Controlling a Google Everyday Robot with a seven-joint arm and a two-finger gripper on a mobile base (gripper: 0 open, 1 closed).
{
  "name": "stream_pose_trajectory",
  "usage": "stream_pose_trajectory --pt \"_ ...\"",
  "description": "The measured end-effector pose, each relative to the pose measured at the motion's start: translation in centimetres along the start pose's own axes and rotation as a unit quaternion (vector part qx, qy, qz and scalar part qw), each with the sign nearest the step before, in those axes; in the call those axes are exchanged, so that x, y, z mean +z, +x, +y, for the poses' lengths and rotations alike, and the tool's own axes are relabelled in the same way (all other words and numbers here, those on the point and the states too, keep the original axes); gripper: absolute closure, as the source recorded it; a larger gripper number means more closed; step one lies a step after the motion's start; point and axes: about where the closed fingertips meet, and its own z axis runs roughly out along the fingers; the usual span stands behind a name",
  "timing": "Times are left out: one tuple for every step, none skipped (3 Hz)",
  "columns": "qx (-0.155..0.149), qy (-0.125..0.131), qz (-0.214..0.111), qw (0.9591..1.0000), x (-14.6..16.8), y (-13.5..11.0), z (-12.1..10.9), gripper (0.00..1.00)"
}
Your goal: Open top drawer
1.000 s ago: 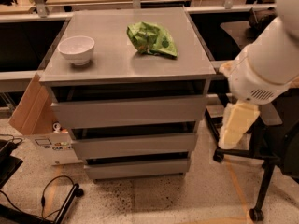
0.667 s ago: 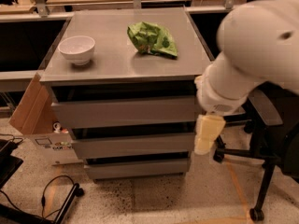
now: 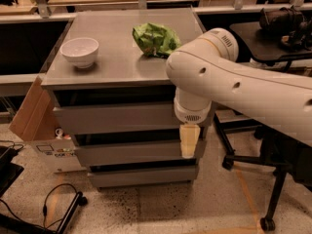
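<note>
The top drawer (image 3: 114, 119) is the uppermost grey flat front of the cabinet (image 3: 122, 67), just under the countertop, and it sits flush and closed. My white arm reaches in from the right across the cabinet's right front corner. My gripper (image 3: 189, 141) hangs cream-coloured below the wrist, pointing down in front of the right end of the drawers, at the height of the middle drawer (image 3: 126, 153). It covers the right end of the top drawer front. It holds nothing that I can see.
A white bowl (image 3: 79, 51) and a crumpled green bag (image 3: 155, 39) sit on the countertop. A bottom drawer (image 3: 141, 176) lies below. A cardboard box (image 3: 34, 116) leans at the left, cables (image 3: 53, 204) lie on the floor, and an office chair (image 3: 273, 174) stands at the right.
My arm has swung left from the right side of the cabinet to in front of its right corner. The gripper has moved left with it. The drawers have not moved.
</note>
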Motion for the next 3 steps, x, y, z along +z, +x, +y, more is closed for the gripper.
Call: stream_pose_trajectory --pt "0.021 -0.002 0.015 0.9997 2.0 0.2 -1.8 0.00" --pt "0.023 -0.002 0.016 0.9996 2.2 0.2 -1.9 0.00" --pt "0.019 0.011 0.026 0.9994 3.0 0.2 -1.7 0.00"
